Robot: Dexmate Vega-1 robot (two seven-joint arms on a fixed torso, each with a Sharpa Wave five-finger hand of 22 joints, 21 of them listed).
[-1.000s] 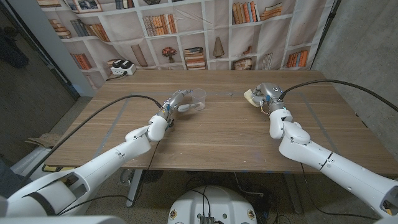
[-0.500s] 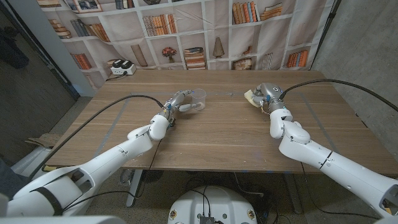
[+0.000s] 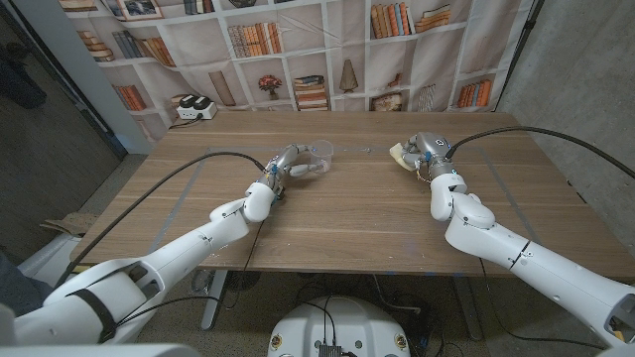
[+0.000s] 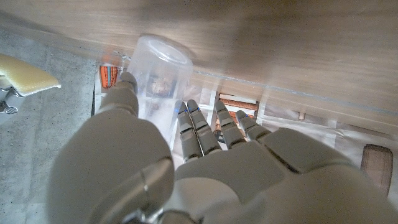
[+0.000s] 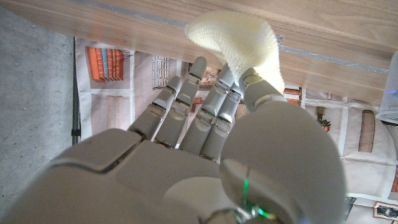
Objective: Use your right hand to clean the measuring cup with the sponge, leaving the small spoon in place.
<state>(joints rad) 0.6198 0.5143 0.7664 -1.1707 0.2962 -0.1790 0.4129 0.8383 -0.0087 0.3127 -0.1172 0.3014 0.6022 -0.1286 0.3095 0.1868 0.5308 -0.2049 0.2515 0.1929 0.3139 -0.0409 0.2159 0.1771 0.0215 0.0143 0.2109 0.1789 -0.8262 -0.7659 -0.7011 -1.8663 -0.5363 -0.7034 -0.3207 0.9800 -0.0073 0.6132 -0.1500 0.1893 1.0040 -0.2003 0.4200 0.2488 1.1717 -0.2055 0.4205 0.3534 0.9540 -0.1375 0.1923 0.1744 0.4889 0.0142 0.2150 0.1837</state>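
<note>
My left hand [image 3: 284,165] is closing around a clear plastic measuring cup [image 3: 317,157] at the table's far middle. The cup is upright, with its mouth facing up. In the left wrist view the thumb and fingers [image 4: 189,121] are still partly open around the cup [image 4: 158,71]. My right hand [image 3: 428,151] holds a pale yellow sponge [image 3: 401,154] further right, apart from the cup. The right wrist view shows the sponge [image 5: 239,37] pinched between thumb and fingers just above the wood. A faint pale streak [image 3: 360,151] between cup and sponge may be the small spoon; it is too small to tell.
A white charger with black packs [image 3: 192,107] stands at the table's [image 3: 337,218] far left corner. A bookshelf-print backdrop [image 3: 298,50] hangs behind the far edge. Black cables trail from both wrists across the wood.
My left arm has shifted slightly to the right with its hand closing around the cup. The right hand and sponge have hardly moved.
</note>
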